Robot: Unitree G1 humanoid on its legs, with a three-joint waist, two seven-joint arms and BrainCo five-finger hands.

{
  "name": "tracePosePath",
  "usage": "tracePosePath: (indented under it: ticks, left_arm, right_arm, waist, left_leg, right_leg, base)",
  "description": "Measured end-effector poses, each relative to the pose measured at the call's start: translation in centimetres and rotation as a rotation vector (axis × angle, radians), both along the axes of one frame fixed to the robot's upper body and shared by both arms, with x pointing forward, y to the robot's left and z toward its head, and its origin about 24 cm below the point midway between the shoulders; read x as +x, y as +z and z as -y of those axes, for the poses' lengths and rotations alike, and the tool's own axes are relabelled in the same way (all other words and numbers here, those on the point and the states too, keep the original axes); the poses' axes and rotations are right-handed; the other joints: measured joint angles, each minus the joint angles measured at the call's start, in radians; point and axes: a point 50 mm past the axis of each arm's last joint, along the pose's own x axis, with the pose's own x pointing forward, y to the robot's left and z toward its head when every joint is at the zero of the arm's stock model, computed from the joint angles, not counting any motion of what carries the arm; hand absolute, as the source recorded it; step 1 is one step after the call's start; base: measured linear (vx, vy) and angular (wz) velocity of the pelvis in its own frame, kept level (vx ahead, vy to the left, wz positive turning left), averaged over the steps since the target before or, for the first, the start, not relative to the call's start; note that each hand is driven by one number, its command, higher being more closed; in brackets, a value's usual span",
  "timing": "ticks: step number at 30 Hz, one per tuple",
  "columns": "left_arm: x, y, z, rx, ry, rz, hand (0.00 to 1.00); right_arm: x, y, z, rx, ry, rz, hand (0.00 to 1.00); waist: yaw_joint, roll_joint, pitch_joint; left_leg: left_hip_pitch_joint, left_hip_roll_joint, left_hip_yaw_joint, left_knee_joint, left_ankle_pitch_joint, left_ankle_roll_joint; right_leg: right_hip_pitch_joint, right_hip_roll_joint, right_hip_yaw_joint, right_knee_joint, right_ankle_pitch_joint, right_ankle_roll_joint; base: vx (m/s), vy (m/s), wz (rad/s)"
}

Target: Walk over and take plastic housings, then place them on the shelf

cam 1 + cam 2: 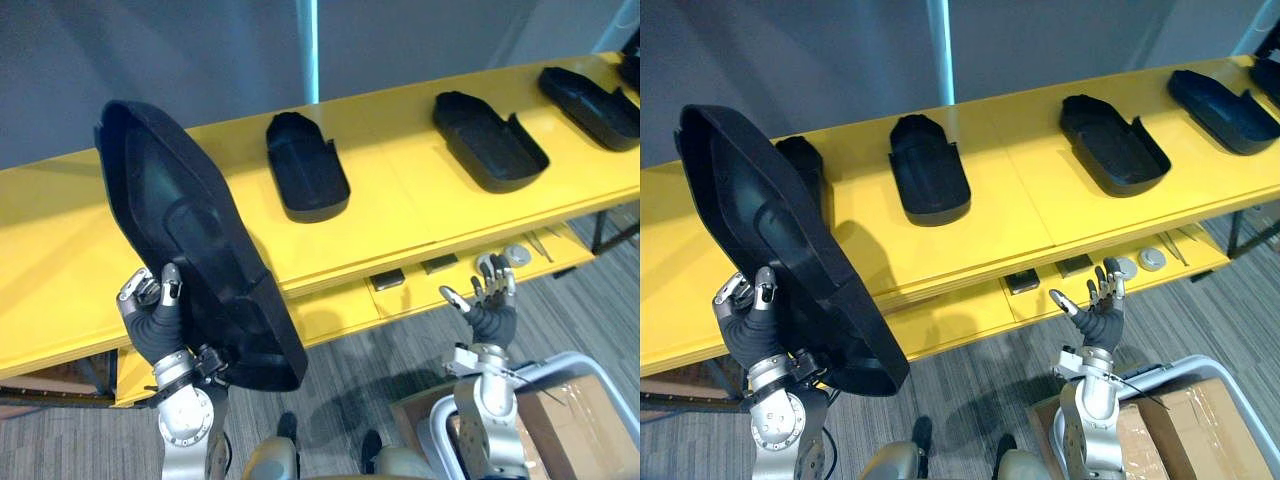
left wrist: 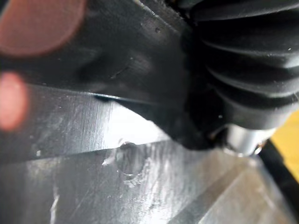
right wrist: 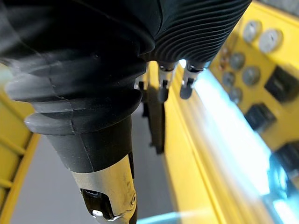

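The left hand, at 8 o'clock in the head views, has its fingers curled on the rim of a large black moulded plastic housing. It holds the housing up on edge, hollow side toward the camera, leaning over the front of the long yellow shelf top. The right hand, at 4 o'clock, is empty, its fingers straight and spread just below the shelf's front edge.

To my eye the fetching is done and the placing is in hand. The next move calls for tipping the housing flat, hollow side up, onto bare yellow at 9 o'clock. It must stay clear of the half-hidden black housing behind it.

Along the shelf lie 4 more, among them the middle black housing at 12 o'clock, the right black housing at 1 o'clock and the far black housing at 2 o'clock. Below, a lower yellow ledge carries a small dark block and a round metal disc.

Grey carpet covers the floor, with a brown cardboard box at 5 o'clock. Behind the shelf a grey wall carries a pale blue vertical strip.
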Motion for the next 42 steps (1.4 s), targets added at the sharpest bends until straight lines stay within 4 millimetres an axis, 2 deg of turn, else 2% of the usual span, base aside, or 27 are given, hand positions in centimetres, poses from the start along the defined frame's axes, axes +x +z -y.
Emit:
tracePosePath:
  ticks: [1, 2, 3, 4, 5, 6, 7, 9, 10, 12, 13, 14, 15, 16, 19, 21, 22, 23, 25, 26, 27, 31, 35, 38, 40, 41, 42]
  left_arm:
    - [-0.1, -0.2, 0.1, 0.003, -0.014, -0.017, 1.0]
    - [-0.4, -0.6, 0.1, 0.014, -0.033, -0.038, 1.0]
    - [-0.9, -1.1, -0.1, 0.023, -0.035, -0.068, 1.0]
    - [-1.0, -1.4, -0.2, 0.019, -0.038, -0.08, 1.0]
    - [-1.4, -1.7, -0.2, 0.012, -0.042, -0.096, 1.0]
    - [-1.7, -1.9, -0.4, 0.008, -0.04, -0.101, 1.0]
    - [-1.9, -1.9, -0.6, 0.007, -0.034, -0.099, 1.0]
    - [-2.6, -2.0, -1.3, 0.014, 0.001, -0.1, 1.0]
    - [-3.1, -2.6, -1.8, 0.016, 0.028, -0.134, 1.0]
    - [-3.1, -3.5, -2.5, 0.021, 0.054, -0.179, 1.0]
    - [-3.1, -3.7, -2.7, 0.026, 0.06, -0.189, 1.0]
    - [-3.0, -3.6, -2.7, 0.03, 0.048, -0.186, 1.0]
    - [-3.0, -3.6, -2.5, 0.039, 0.023, -0.187, 1.0]
    - [-2.9, -3.6, -2.5, 0.047, 0.007, -0.187, 1.0]
    - [-2.3, -3.5, -1.9, 0.112, -0.07, -0.2, 1.0]
    - [-1.5, -2.9, -1.8, 0.16, -0.137, -0.172, 1.0]
    - [-1.4, -2.8, -1.9, 0.172, -0.142, -0.171, 1.0]
    - [-0.9, -2.5, -2.0, 0.195, -0.156, -0.171, 1.0]
    - [-0.4, -2.1, -1.7, 0.199, -0.176, -0.15, 1.0]
    - [0.0, -1.9, -1.3, 0.194, -0.193, -0.133, 1.0]
    - [0.2, -1.9, -0.8, 0.173, -0.209, -0.125, 1.0]
    - [0.3, -2.2, 0.6, 0.149, -0.245, -0.127, 1.0]
    - [0.5, -2.0, 0.8, 0.128, -0.217, -0.11, 1.0]
    - [0.6, -1.8, 0.6, 0.13, -0.191, -0.106, 1.0]
    - [0.6, -1.8, 0.4, 0.129, -0.181, -0.105, 1.0]
    - [0.5, -1.8, 0.2, 0.129, -0.171, -0.106, 1.0]
    - [0.5, -1.8, 0.1, 0.129, -0.168, -0.106, 1.0]
  right_arm:
    - [-0.2, -0.2, 0.1, 0.0, -0.009, -0.011, 0.0]
    - [-0.5, -0.6, 0.3, 0.004, -0.029, -0.032, 0.0]
    - [-0.5, -0.7, 0.3, 0.009, -0.039, -0.043, 0.0]
    - [-0.5, -0.7, 0.3, 0.008, -0.044, -0.043, 0.0]
    - [-0.4, -0.6, 0.5, 0.001, -0.045, -0.038, 0.0]
    - [-0.1, -0.4, 0.5, -0.01, -0.038, -0.026, 0.0]
    - [0.1, -0.3, 0.5, -0.014, -0.029, -0.017, 0.0]
    - [0.9, 0.1, 0.1, -0.018, -0.006, 0.025, 0.0]
    - [1.6, 0.7, 0.0, -0.035, 0.002, 0.07, 0.0]
    - [3.1, 0.8, -1.1, -0.029, 0.052, 0.081, 0.0]
    - [3.7, 0.5, -2.2, -0.016, 0.096, 0.069, 0.0]
    - [3.9, 0.3, -2.9, -0.015, 0.128, 0.061, 0.0]
    - [3.9, 0.0, -3.6, -0.014, 0.155, 0.044, 0.0]
    - [3.9, -0.1, -3.7, -0.013, 0.161, 0.039, 0.0]
    - [2.7, -1.4, -3.6, -0.002, 0.157, -0.015, 0.0]
    - [2.0, -2.2, -4.1, 0.017, 0.16, -0.049, 0.0]
    - [2.0, -2.4, -4.4, 0.024, 0.171, -0.059, 0.0]
    - [1.7, -2.6, -5.7, 0.037, 0.216, -0.073, 0.0]
    - [1.3, -2.5, -6.1, 0.035, 0.234, -0.07, 0.0]
    - [1.2, -2.0, -6.0, 0.003, 0.239, -0.052, 0.0]
    - [1.2, -1.6, -5.8, -0.017, 0.243, -0.034, 0.0]
    - [1.2, -1.4, -5.7, -0.017, 0.257, -0.027, 0.0]
    - [0.7, -1.2, -5.1, -0.039, 0.259, -0.031, 0.0]
    - [0.5, -0.7, -4.8, -0.13, 0.216, -0.008, 0.0]
    - [0.5, 1.1, -4.4, -0.17, 0.164, 0.081, 0.0]
    - [0.2, 3.9, -4.0, -0.222, 0.096, 0.233, 0.0]
    - [0.1, 4.9, -3.8, -0.247, 0.07, 0.289, 0.0]
  waist:
    - [-0.009, 0.003, -0.002]
    - [-0.011, 0.016, -0.012]
    - [-0.004, 0.011, -0.009]
    - [-0.001, 0.007, -0.006]
    - [0.008, -0.006, -0.006]
    - [0.015, 0.001, -0.01]
    - [0.017, 0.003, -0.011]
    - [0.022, 0.013, -0.019]
    - [0.024, 0.038, -0.036]
    - [0.011, 0.008, -0.04]
    - [0.016, -0.008, -0.042]
    - [0.019, -0.009, -0.041]
    - [0.02, -0.006, -0.04]
    - [0.02, -0.004, -0.036]
    - [0.021, 0.008, -0.037]
    - [0.025, 0.015, -0.033]
    - [0.028, 0.014, -0.034]
    - [0.023, 0.015, -0.034]
    - [0.013, 0.013, -0.035]
    - [0.013, 0.01, -0.037]
    - [0.011, 0.012, -0.036]
    - [-0.015, 0.032, -0.03]
    - [-0.015, 0.034, -0.029]
    - [-0.013, 0.034, -0.028]
    - [-0.011, 0.033, -0.026]
    - [-0.004, 0.039, -0.028]
    - [-0.004, 0.041, -0.029]
  left_leg:
    - [0.002, -0.008, 0.011, -0.027, 0.029, 0.007]
    - [0.004, 0.007, 0.11, -0.047, -0.021, 0.055]
    - [-0.018, 0.032, 0.217, 0.017, -0.04, 0.075]
    - [-0.027, 0.041, 0.244, 0.058, -0.041, 0.076]
    - [-0.051, 0.066, 0.281, 0.147, -0.042, 0.08]
    - [-0.07, 0.1, 0.28, 0.227, -0.044, 0.086]
    - [-0.076, 0.121, 0.276, 0.263, -0.043, 0.089]
    - [-0.071, 0.176, 0.251, 0.304, 0.01, 0.119]
    - [-0.068, 0.165, 0.186, 0.312, -0.021, 0.034]
    - [-0.08, 0.119, 0.194, 0.32, -0.058, 0.022]
    - [-0.088, 0.11, 0.191, 0.337, -0.088, 0.013]
    - [-0.089, 0.114, 0.194, 0.359, -0.136, -0.016]
    - [-0.08, 0.119, 0.196, 0.379, -0.209, -0.059]
    - [-0.077, 0.119, 0.196, 0.389, -0.242, -0.078]
    - [-0.089, 0.106, 0.194, 0.441, -0.298, -0.043]
    - [-0.069, 0.107, 0.221, 0.38, -0.297, -0.031]
    - [-0.065, 0.11, 0.224, 0.355, -0.29, -0.021]
    - [-0.048, 0.118, 0.214, 0.284, -0.254, -0.01]
    - [-0.036, 0.117, 0.196, 0.213, -0.203, -0.01]
    - [-0.038, 0.111, 0.197, 0.171, -0.17, -0.015]
    - [-0.041, 0.107, 0.197, 0.142, -0.128, -0.02]
    - [-0.03, 0.119, 0.198, 0.046, -0.04, -0.028]
    - [-0.004, 0.141, 0.199, 0.029, -0.035, -0.037]
    - [-0.022, 0.141, 0.198, 0.112, -0.066, -0.021]
    - [-0.038, 0.14, 0.199, 0.177, -0.075, -0.006]
    - [-0.033, 0.148, 0.2, 0.183, -0.075, -0.006]
    - [-0.031, 0.151, 0.2, 0.178, -0.075, -0.005]
  right_leg:
    - [0.014, -0.022, -0.043, 0.002, -0.005, -0.002]
    - [0.028, -0.047, -0.109, 0.021, -0.014, 0.0]
    - [0.041, -0.088, -0.147, 0.059, -0.024, 0.001]
    - [0.048, -0.115, -0.161, 0.081, -0.03, 0.001]
    - [0.048, -0.177, -0.176, 0.136, -0.043, 0.001]
    - [0.045, -0.23, -0.179, 0.178, -0.05, 0.006]
    - [0.047, -0.258, -0.177, 0.194, -0.057, 0.017]
    - [0.044, -0.316, -0.123, 0.21, -0.103, 0.097]
    - [0.021, -0.339, -0.075, 0.216, -0.117, 0.177]
    - [-0.002, -0.365, -0.009, 0.183, -0.112, 0.173]
    - [0.0, -0.364, 0.007, 0.156, -0.088, 0.152]
    - [0.015, -0.358, 0.0, 0.134, -0.06, 0.167]
    - [0.043, -0.355, -0.006, 0.116, -0.038, 0.207]
    - [0.059, -0.357, -0.012, 0.11, -0.031, 0.213]
    - [0.096, -0.359, 0.0, 0.085, 0.113, 0.148]
    - [0.044, -0.358, 0.004, 0.107, 0.215, 0.064]
    - [0.024, -0.346, 0.007, 0.123, 0.207, 0.059]
    - [0.008, -0.253, 0.033, 0.13, 0.124, 0.074]
    - [0.011, -0.145, 0.051, 0.07, 0.058, 0.08]
    - [0.013, -0.084, 0.051, -0.015, 0.037, 0.065]
    - [0.037, -0.068, 0.062, -0.086, 0.057, 0.09]
    - [0.019, -0.035, 0.061, -0.111, 0.085, 0.074]
    - [0.025, -0.013, 0.064, -0.079, 0.057, 0.031]
    - [0.021, -0.023, 0.064, -0.009, -0.005, 0.04]
    - [0.028, -0.03, 0.067, 0.019, -0.024, 0.039]
    - [0.028, -0.023, 0.08, 0.031, -0.03, 0.03]
    - [0.028, -0.02, 0.082, 0.031, -0.031, 0.03]
  base:
    - [-0.03, 0.08, 1.83]
    - [-0.03, 0.143, 1.73]
    - [-0.03, 0.157, 1.51]
    - [-0.02, 0.192, 1.15]
    - [-0.05, 0.241, 0.78]
    - [-0.06, 0.271, 0.62]
    - [-0.05, 0.33, 0.22]
    - [0.0, 0.352, -0.13]
    - [0.01, 0.581, -0.2]
    - [-0.03, 0.521, -0.13]
    - [-0.05, 0.264, -0.09]
    - [-0.07, 0.324, -0.06]
    - [-0.06, 0.327, 0.02]
    - [-0.07, 0.322, 0.06]
    - [-0.08, 0.33, 0.11]
    - [-0.07, 0.245, -0.02]
    - [-0.04, 0.166, -0.13]
    - [-0.02, 0.033, 0.04]
    - [0.0, -0.003, 0.23]
    - [0.05, -0.048, 0.13]
    - [0.05, -0.039, 0.01]
    - [0.07, -0.072, 0.07]
    - [0.07, -0.092, 0.01]
    - [0.03, -0.045, 0.12]
    - [-0.01, -0.047, 0.04]
    - [-0.03, -0.065, -0.05]
    - [-0.03, -0.06, -0.08]
